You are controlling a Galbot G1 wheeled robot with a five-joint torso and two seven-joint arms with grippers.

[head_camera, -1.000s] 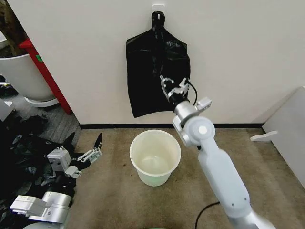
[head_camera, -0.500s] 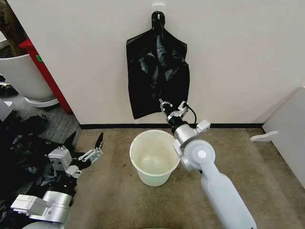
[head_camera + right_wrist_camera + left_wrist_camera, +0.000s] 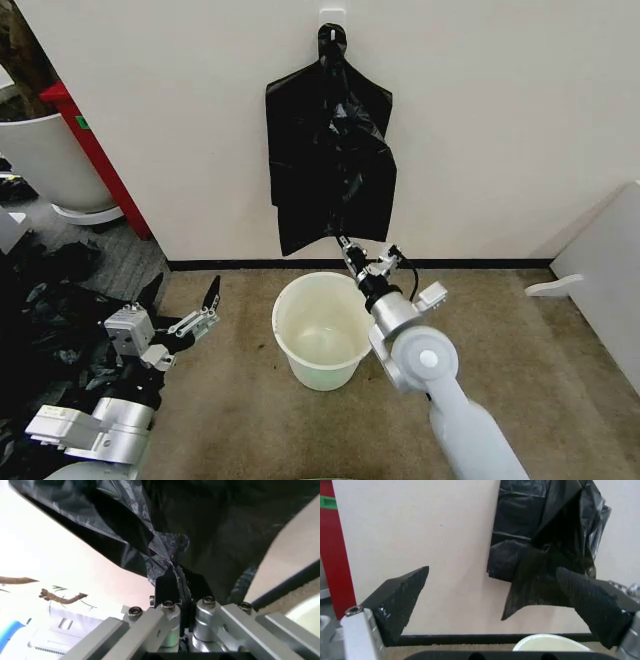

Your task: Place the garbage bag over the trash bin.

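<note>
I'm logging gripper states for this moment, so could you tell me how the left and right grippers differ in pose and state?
The left gripper hovers high over the carpet left of the trash bin, fingers spread open and empty. The right gripper is raised above the bin's rear rim, near the wall, fingers pinched shut on the bottom edge of the hanging garbage bag. Both point towards the wall.

Glossy white rounded arm links with grey joint discs; a thin black cable loops beside the right claw [image 3: 365, 262]. The left claw [image 3: 200, 308] carries black wedge fingers [image 3: 400, 598] on silver screwed brackets.
</note>
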